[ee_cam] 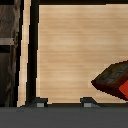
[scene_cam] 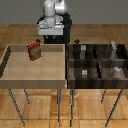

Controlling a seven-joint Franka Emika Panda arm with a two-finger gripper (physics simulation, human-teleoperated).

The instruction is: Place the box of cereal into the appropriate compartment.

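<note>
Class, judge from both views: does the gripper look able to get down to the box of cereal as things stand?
Probably yes. The box of cereal stands alone in the light wooden tray, nothing over or beside it, and the gripper hangs above that tray, close by it.

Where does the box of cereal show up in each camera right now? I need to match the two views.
Exterior view: the box of cereal stands in the light wooden tray, toward the back, on the exterior view's left.
Wrist view: only a red-orange corner of the box of cereal shows at the picture's edge, cut off by the frame.
Shared landmark: the tray's pale wood floor, beside the dark compartment bin.
</note>
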